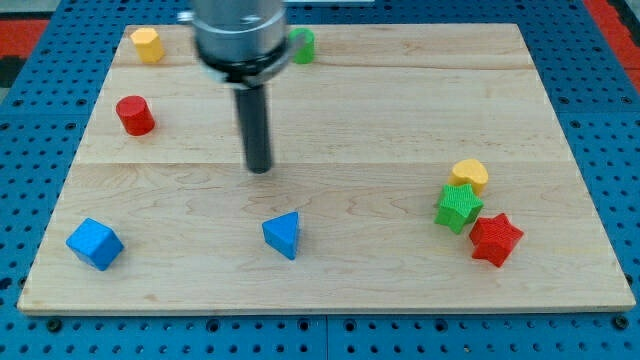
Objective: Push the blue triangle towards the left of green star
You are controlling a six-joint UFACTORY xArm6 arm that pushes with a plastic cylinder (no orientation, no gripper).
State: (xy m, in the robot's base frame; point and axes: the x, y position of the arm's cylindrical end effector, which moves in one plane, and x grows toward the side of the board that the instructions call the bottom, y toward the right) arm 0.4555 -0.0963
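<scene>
Tip (259, 168) at frame centre on pale wooden counter (400, 110), above and apart from blue triangular block (283, 234); green star-shaped block (458, 207) far right. No hand present.

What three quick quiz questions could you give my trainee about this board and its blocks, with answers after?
1. True or false: my tip touches the blue triangle.
2. Which block lies nearest the green star: A the red cylinder, B the yellow block, C the blue cube?
3. Fill in: the red star lies toward the view's ____ of the green star.

Key: 1 false, the tip stands apart, toward the view's top of the triangle. 2 B. 3 bottom right.
</scene>
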